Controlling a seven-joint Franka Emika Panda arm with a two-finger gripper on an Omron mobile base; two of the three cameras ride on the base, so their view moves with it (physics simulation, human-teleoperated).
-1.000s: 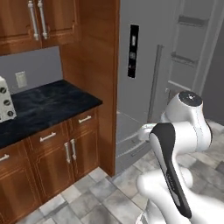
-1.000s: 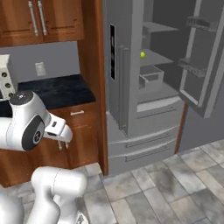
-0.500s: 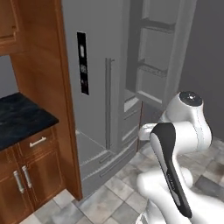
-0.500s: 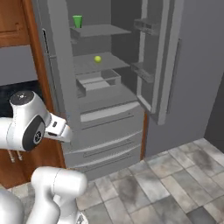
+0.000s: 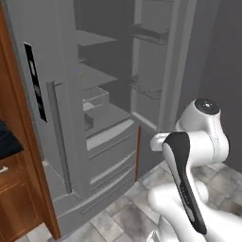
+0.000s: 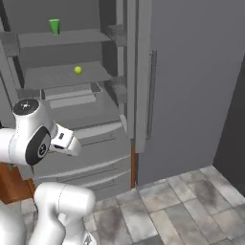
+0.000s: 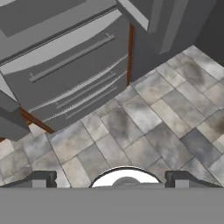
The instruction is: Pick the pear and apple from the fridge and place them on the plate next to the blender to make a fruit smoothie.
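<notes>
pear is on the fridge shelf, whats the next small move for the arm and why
Probably raise the gripper and swing it toward the open fridge. The hand view looks down at floor tiles, its finger tips set wide apart with nothing between them, while the pear sits untouched on the middle shelf below the green cup.

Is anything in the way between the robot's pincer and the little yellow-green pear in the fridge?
Nothing visible blocks it. The fridge stands open and the pear sits alone on a bare shelf. The pincer points down at the floor tiles, low in front of the drawers.
</notes>
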